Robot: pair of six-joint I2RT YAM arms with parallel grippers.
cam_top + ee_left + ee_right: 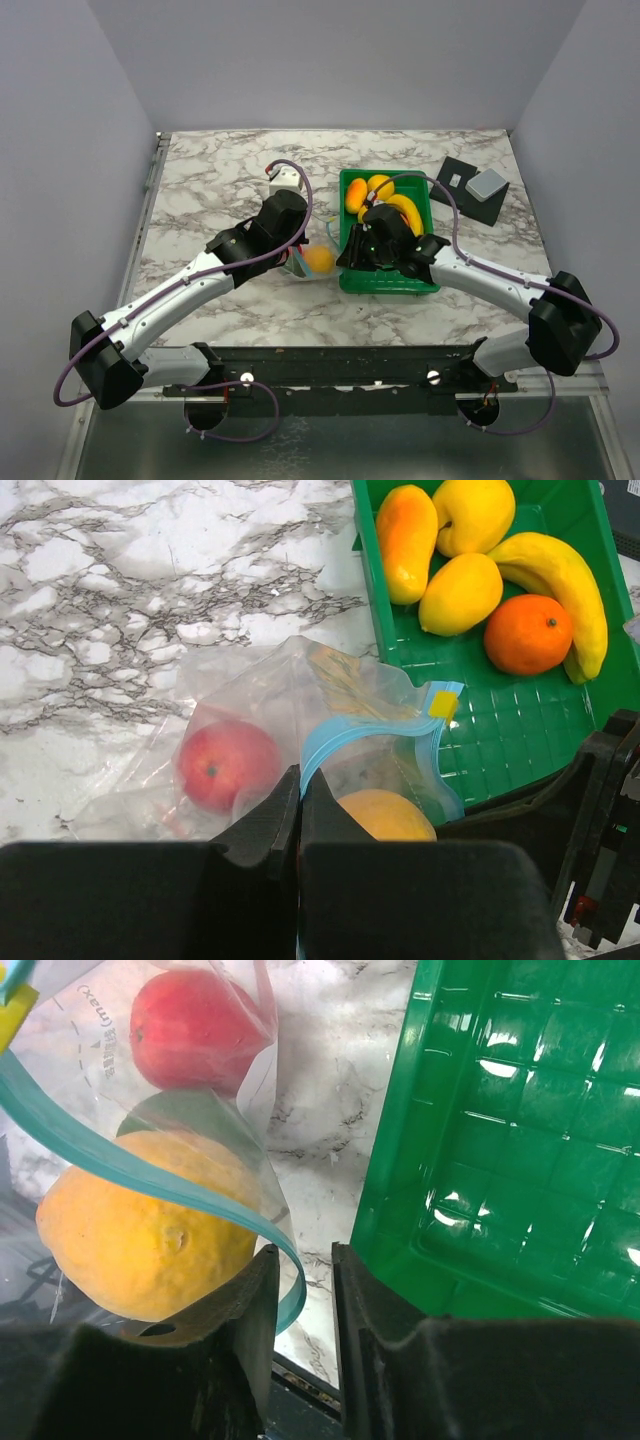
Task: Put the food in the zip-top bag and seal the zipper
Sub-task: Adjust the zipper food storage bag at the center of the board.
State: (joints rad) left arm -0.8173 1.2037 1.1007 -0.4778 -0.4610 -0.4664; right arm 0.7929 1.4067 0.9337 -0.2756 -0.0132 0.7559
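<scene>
The clear zip-top bag [300,685] lies on the marble left of the green tray [510,730]. It holds a red fruit [225,765] and an orange-yellow fruit [385,815]. A dark green shape [170,1112] shows between them in the right wrist view. My left gripper [299,780] is shut on the bag's blue zipper strip [365,730] at the mouth. My right gripper [305,1280] stands narrowly open at the tray's near left corner. The zipper strip [120,1160] curves into its gap without being pinched. Several yellow fruits, an orange [527,632] and a banana [560,575] lie in the tray.
In the top view the two grippers meet beside the tray [352,180], with the bag [305,265] between them. A black mat with a grey block [487,185] lies at the back right. A small white and red piece is part of the left arm.
</scene>
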